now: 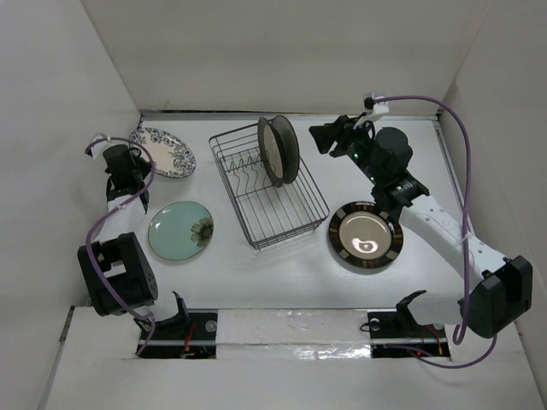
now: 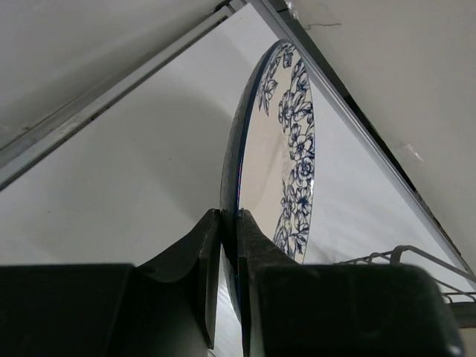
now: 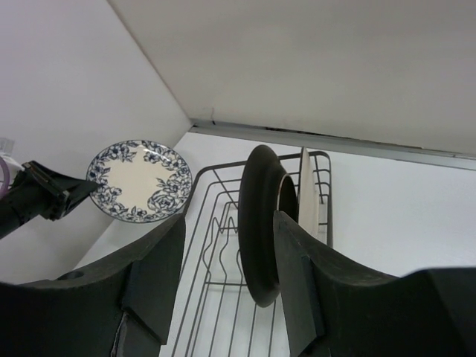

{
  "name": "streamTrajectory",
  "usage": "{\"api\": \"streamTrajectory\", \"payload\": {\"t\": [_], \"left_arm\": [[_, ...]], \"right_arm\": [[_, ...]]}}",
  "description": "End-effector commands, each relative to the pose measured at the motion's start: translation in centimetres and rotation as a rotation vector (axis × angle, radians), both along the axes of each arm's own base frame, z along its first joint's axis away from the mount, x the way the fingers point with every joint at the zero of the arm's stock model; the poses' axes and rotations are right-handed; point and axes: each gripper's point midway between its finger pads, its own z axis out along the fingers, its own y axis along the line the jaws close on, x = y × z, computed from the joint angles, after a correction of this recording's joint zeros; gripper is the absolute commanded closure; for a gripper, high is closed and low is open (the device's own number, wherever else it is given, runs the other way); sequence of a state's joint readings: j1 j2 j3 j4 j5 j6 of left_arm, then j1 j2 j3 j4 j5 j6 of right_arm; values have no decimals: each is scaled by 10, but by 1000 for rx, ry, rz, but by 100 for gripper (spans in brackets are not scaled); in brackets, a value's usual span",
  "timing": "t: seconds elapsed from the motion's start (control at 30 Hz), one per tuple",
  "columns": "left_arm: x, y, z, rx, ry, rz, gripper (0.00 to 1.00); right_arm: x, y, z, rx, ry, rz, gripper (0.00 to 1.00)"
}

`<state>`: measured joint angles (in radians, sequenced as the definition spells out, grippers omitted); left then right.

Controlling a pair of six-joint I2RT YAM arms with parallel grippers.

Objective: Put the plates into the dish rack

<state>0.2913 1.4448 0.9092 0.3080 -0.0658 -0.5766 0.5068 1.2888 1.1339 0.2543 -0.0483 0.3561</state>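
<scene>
Near the far left corner of the bench (image 1: pixel 265 278), the blue-floral white round plate (image 2: pixel 286 171) is pinched at its rim by the closed left claw (image 2: pixel 227 222), likely for tipping upright into the dark wire dish rack (image 1: pixel 267 209) mid-bench. The right claw (image 3: pixel 229 230) is held open, empty, beside the two dark-rimmed cream plates (image 1: pixel 279 150) racked there.

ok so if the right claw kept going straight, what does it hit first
Probably the dark-rimmed plate standing in the dish rack; the wrist view frames it between the fingers of the right claw, though depth is unclear.
</scene>
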Motion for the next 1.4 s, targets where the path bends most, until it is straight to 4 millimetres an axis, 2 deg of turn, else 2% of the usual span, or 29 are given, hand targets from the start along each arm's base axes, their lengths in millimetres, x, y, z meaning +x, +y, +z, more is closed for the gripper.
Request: {"api": "streamTrajectory", "payload": {"t": [0.0,0.07,0.2,0.27,0.4,0.47,0.5,0.53,0.57,0.63,0.67,0.7,0.73,0.77,0.8,0.83,0.9,0.93,1.03,1.1,1.17,1.37], "left_arm": [[2,6,95,62,-282,21,100],[0,3,103,56,-303,14,100],[-15,-9,138,47,-403,-15,100],[-17,-14,146,38,-415,-35,100],[-23,-24,161,11,-459,-72,100],[-25,-28,165,3,-467,-88,100],[-28,-33,173,-4,-487,-107,100],[-31,-34,177,-5,-497,-108,100],[-33,-38,181,-12,-507,-126,100],[-41,-45,192,-29,-538,-147,100],[-43,-49,195,-33,-547,-164,100],[-48,-53,201,-35,-561,-177,100],[-50,-56,204,-39,-567,-190,100],[-53,-61,206,-49,-569,-211,100],[-58,-65,211,-51,-582,-221,100],[-61,-68,214,-56,-593,-233,100],[-66,-79,216,-75,-603,-269,100],[-70,-85,216,-97,-609,-294,100],[-75,-94,217,-138,-633,-332,100],[-80,-103,221,-159,-650,-376,100],[-84,-111,226,-178,-661,-414,100],[-98,-139,238,-222,-693,-541,100]], "right_arm": [[-9,17,31,32,-70,78,43],[-10,21,30,32,-70,90,43],[-14,38,27,22,-64,148,43],[-13,42,25,19,-58,164,43],[-25,70,21,27,-45,271,42],[-27,79,18,29,-36,300,39],[-27,89,14,31,-26,324,35],[-28,90,18,40,-28,331,33],[-26,101,7,33,-4,353,30],[-26,116,14,59,7,402,24],[-20,131,0,51,45,429,22],[-16,136,1,64,53,441,21],[-15,145,13,95,48,454,18],[-12,154,12,102,59,463,17],[0,165,-10,89,108,467,17],[7,171,2,110,105,469,17],[10,186,-9,108,142,474,16],[17,193,-17,107,171,445,16],[29,201,-29,88,217,402,15],[37,200,-24,101,221,366,12],[42,205,-32,104,244,367,10],[31,223,-31,151,242,493,8]]}}
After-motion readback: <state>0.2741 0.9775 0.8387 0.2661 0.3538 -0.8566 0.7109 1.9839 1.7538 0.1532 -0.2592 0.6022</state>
